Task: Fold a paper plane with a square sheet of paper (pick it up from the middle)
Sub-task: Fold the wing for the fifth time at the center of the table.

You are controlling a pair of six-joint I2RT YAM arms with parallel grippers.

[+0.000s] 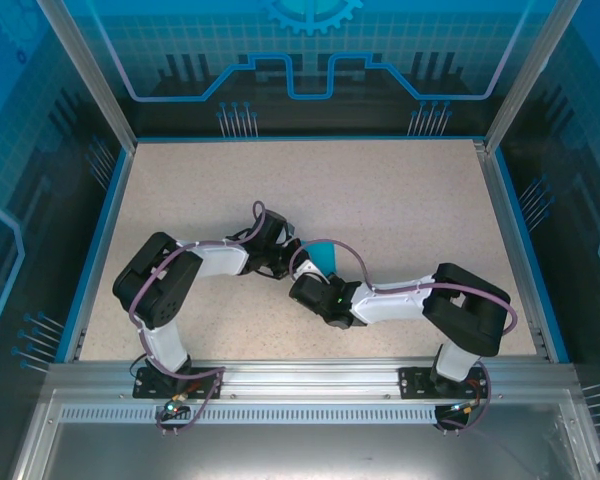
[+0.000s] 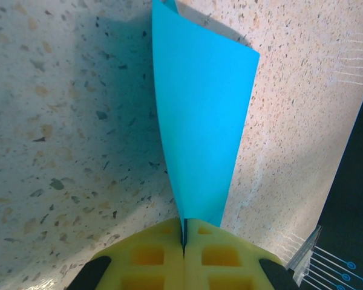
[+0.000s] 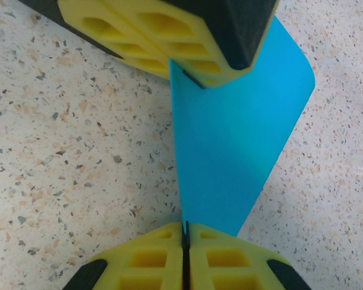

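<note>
Both arms had reached into the middle of the pale speckled stone-look table (image 1: 400, 200), and between them they held up the thin teal-blue square sheet of paper (image 3: 230, 151), standing on edge rather than lying flat. The left gripper (image 2: 184, 232) had its yellow foam-like fingers (image 2: 151, 254) pressed tight together on one edge of the sheet, with no gap showing between them. The right gripper (image 3: 186, 229) was clamped just as tightly on the same edge, a little way along. The paper bowed between the two grips; one long edge ran straight and the other swung out in a curve with a rounded corner. I could not tell whether its lower edge touched the table. From above, a slice of teal showed just right of where the wrists met. Bare tabletop stretched wide on the far side and out to the right. The left elbow sat near the blue strip (image 1: 105, 250) on the left edge, the right elbow near the right edge, and the aluminium rail (image 1: 310, 375) lay close behind both arms on the near side.
</note>
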